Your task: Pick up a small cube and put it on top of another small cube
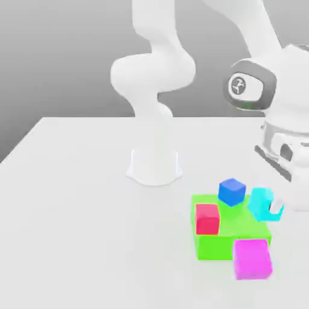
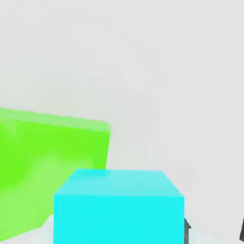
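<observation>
You have the cyan cube (image 1: 263, 203) pinched in the gripper (image 1: 273, 206), low at the right of the exterior view, just right of the green block (image 1: 218, 242). The jaws have closed narrow on it; in the hand view the cube (image 2: 119, 207) sits close in front of the camera, with a dark fingertip (image 2: 187, 228) showing at its lower right edge. It appears to ride clear of the table (image 1: 78, 199), which would fit a lift made so it can pass over its neighbours.

Look at what lies beside it. A blue cube (image 1: 232, 191) rests on the back of the green block, near the cyan one, and a red cube (image 1: 207, 218) sits toward the block's left side. A magenta cube (image 1: 252, 259) stands on the table at the block's front right corner.

My judgement: the grasp is done and the carry is the step in hand. The blue cube is the nearest small landing spot, but which cube is meant I cannot tell. Whichever you choose, bring the cyan cube squarely above it before lowering; an off-centre release would likely tip it off.
</observation>
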